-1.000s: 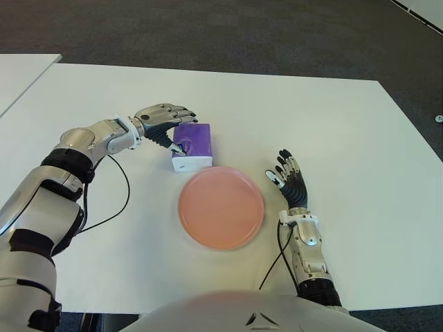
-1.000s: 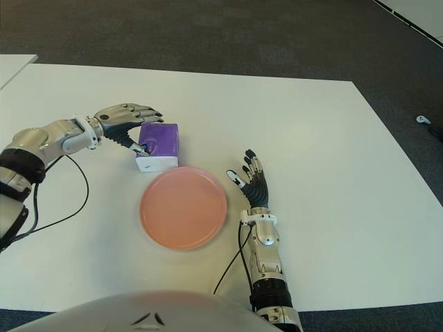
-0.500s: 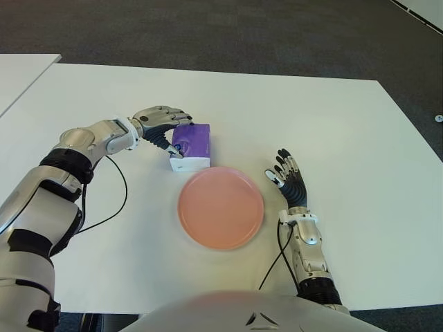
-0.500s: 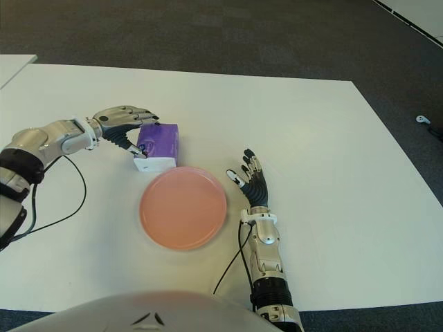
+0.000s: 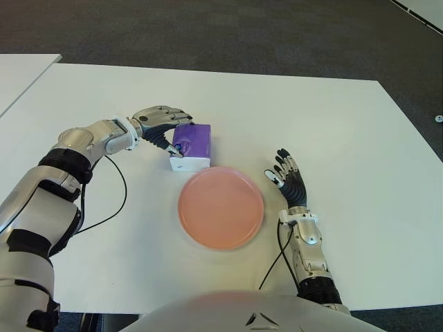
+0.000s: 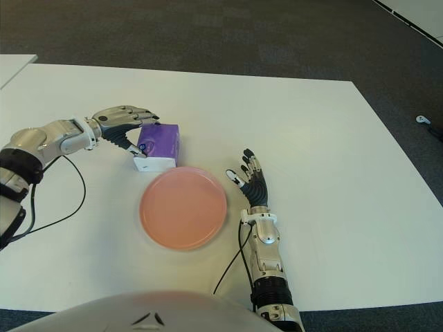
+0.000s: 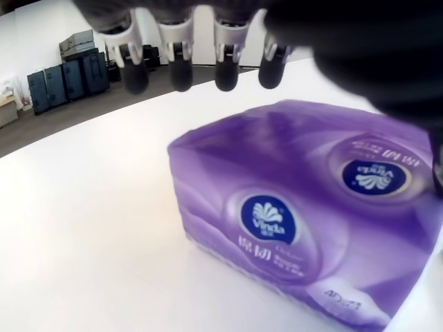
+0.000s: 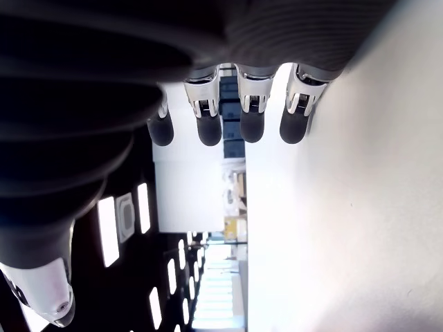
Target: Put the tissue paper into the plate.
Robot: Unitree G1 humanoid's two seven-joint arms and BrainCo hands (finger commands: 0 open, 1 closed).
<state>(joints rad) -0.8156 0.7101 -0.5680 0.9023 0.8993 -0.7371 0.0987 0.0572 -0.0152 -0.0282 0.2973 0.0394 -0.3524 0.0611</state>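
Just behind the pink plate (image 5: pixel 221 207), the left hand (image 5: pixel 160 123) arches loosely over the purple tissue pack (image 5: pixel 192 146), so its fingers should close squarely across both sides before lifting, while the right hand (image 5: pixel 289 181), fingers spread, shows right of the plate.

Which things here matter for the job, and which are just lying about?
For the job:
- tissue pack, on the table behind the plate
- plate, with nothing on it
- left hand, fingers over the pack, not clearly gripping

Not part of it:
- right hand, open, right of the plate
- cable
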